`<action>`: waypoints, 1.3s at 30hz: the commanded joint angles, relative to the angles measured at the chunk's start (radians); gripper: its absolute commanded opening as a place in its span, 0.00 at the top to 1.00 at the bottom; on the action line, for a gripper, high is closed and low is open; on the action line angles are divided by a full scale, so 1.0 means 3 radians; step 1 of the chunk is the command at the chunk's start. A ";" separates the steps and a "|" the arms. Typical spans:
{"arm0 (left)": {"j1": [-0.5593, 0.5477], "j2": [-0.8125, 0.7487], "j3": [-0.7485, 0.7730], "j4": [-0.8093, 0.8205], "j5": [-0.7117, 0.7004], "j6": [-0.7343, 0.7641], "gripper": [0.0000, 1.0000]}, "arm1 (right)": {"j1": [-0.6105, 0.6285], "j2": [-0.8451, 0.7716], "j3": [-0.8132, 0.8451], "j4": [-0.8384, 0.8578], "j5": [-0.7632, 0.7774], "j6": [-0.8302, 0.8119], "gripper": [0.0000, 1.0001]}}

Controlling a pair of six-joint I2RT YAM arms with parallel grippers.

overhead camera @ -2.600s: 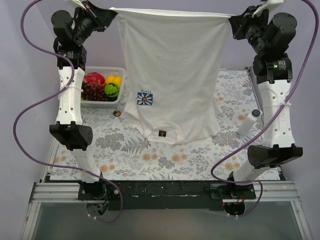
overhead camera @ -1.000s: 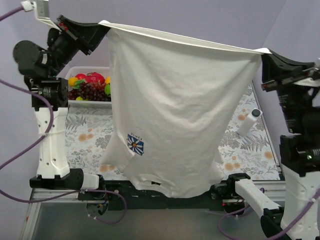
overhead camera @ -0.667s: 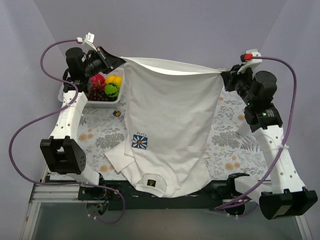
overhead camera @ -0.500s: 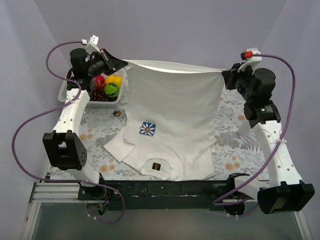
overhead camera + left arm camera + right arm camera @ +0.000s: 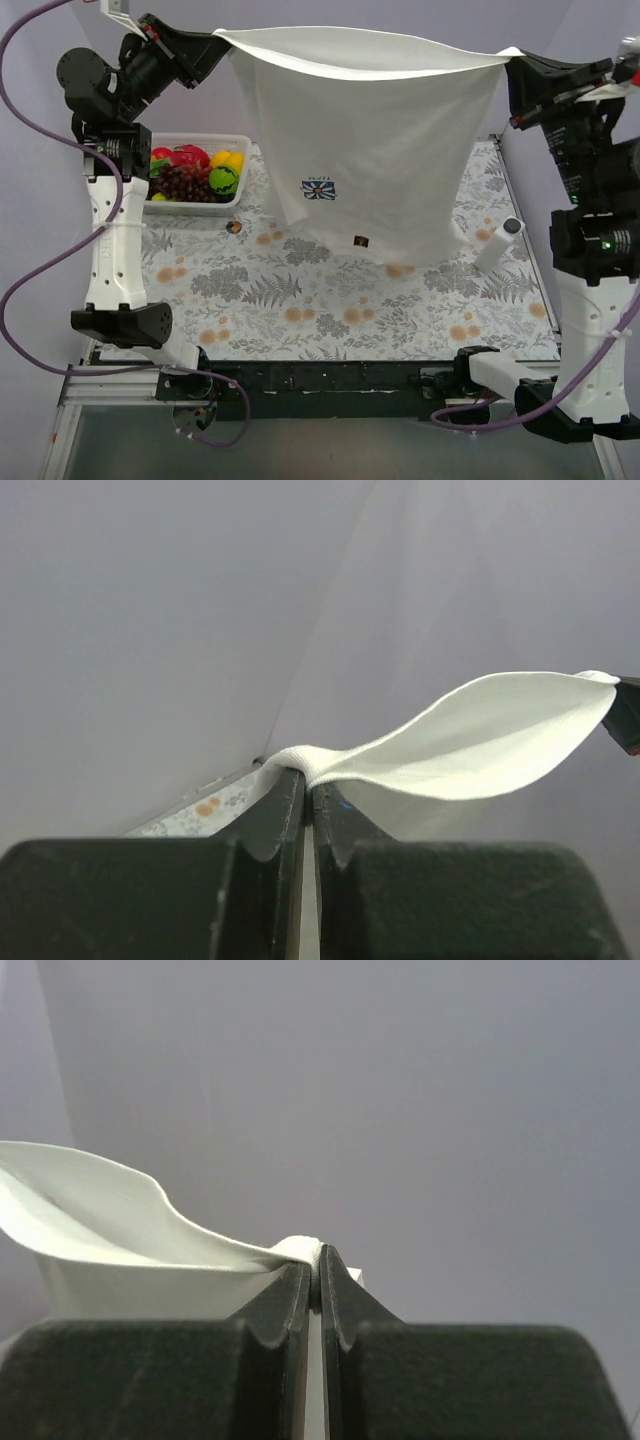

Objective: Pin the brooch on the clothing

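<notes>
Both arms have risen since half a second ago, and the shirt (image 5: 370, 150), which then lay draped down toward the near edge of the bench, now hangs as a sheet over the middle. You hold it upside down by the hem. The left gripper (image 5: 215, 42) is clenched on one hem corner above the far left corner, and the right gripper (image 5: 512, 68) is clenched on the other, high above the right edge. Each wrist view shows the jaws pressed together with a fold of white cloth caught between them. The hem billows open between the two grips, while the emblem (image 5: 319, 188) and the neck label (image 5: 361, 240) hang low, facing the camera. You cannot tell from here whether the collar end touches the bench (image 5: 350, 330). This looks like the spreading step, with no pinning begun. A small dark disc (image 5: 233, 227) lies just beside the fruit basket (image 5: 243, 140) near the far left corner; it may be the brooch, but it is too small to tell. A white tube (image 5: 497, 245) leans near the right edge, close to the cloth. Your next move probably calls for laying the shirt flat, chest up, without bunching. After that, one gripper has to let go and fetch the pin.
</notes>
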 commanded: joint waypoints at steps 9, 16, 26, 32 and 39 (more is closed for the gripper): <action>-0.0010 -0.0499 0.0580 -0.0240 -0.0063 0.0199 1.00 | -0.0015 -0.0494 0.0299 0.0118 -0.0056 -0.0018 0.99; -0.0010 -0.0862 0.0406 -0.0225 0.0019 0.0188 1.00 | -0.0010 -0.0755 0.0304 0.0087 0.0042 -0.0141 0.99; -0.0107 -0.0950 0.0003 -0.0123 0.0152 0.0020 1.00 | 0.0046 -0.0827 -0.0007 0.0077 0.0184 -0.0335 0.99; -0.0107 -0.0893 -0.0651 -0.0256 0.0224 0.0173 1.00 | 0.0041 -0.0689 -0.0650 0.0066 0.0328 -0.0453 0.99; -0.0107 -0.0501 -0.1367 -0.0368 0.0014 0.0536 1.00 | 0.0026 -0.0332 -0.1627 0.0408 0.0241 -0.0550 0.99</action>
